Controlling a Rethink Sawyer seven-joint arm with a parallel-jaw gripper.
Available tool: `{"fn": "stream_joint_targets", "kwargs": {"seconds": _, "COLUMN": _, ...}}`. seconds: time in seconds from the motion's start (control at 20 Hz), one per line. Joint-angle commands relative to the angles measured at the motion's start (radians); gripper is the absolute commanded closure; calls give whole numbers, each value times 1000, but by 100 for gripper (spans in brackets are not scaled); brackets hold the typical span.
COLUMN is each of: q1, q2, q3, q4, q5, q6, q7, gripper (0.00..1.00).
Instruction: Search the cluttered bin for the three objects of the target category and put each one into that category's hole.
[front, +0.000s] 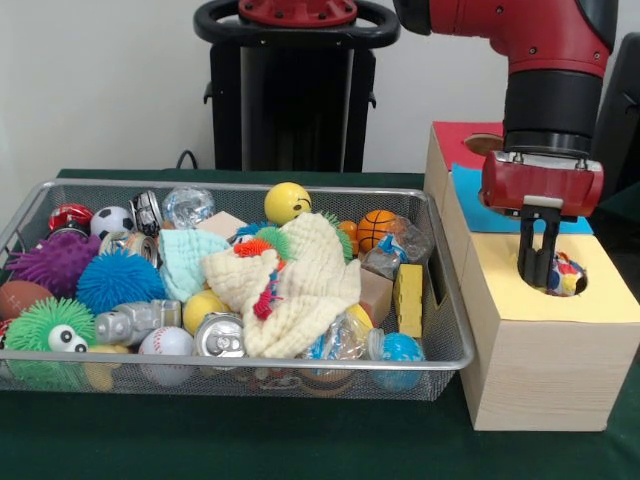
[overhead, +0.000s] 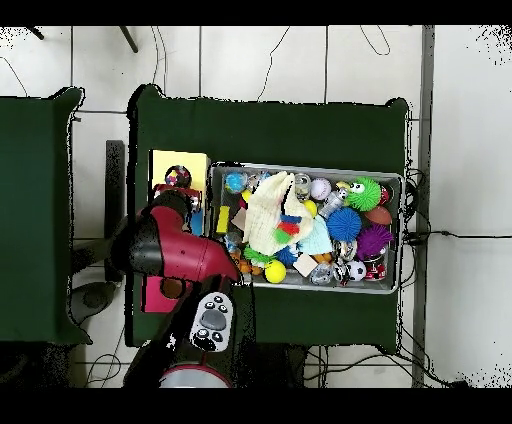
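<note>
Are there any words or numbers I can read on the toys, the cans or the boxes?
None can be read.
The can in the bin shows only its plain silver top.
The dark can at the back has markings too blurred to read.
The yellow ball bears a face, no letters.
The yellow-topped box is bare wood.

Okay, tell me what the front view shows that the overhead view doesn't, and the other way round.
Only the front view shows the gripper, its fingers close together and reaching down into the hole in the yellow-topped box, where a spotted cloth piece lies; in the overhead view the arm covers it. It also shows the pedestal.

Only the overhead view shows the tiled floor and a second green table.

Both show the bin and the cream waffle-weave cloth lying in it.
</note>
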Motion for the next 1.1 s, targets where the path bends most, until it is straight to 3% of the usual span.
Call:
{"fn": "stream_joint_targets", "kwargs": {"seconds": 0.05, "q1": -117, "q2": -22, "q3": 31, "q4": 28, "q5": -21, "q6": 41, "q7": 203, "gripper": 100}}
{"fn": "stream_joint_targets", "kwargs": {"seconds": 0.3, "q1": -141, "q2": -52, "q3": 109, "q4": 44, "q5": -31, "q6": 149, "q7": 184, "gripper": 100}}
{"fn": "stream_joint_targets", "kwargs": {"seconds": 0.6, "q1": -59, "q2": -95, "q3": 38, "q4": 10, "q5": 10, "q6": 266, "q7": 187, "gripper": 100}}
{"fn": "stream_joint_targets", "kwargs": {"seconds": 0.85, "q1": -96, "q2": -134, "q3": 103, "q4": 45, "q5": -9, "q6": 310, "q7": 191, "gripper": 100}}
{"fn": "stream_joint_targets", "kwargs": {"seconds": 1.1, "q1": -178, "q2": -142, "q3": 239, "q4": 87, "q5": -30, "q6": 280, "q7": 188, "gripper": 100}}
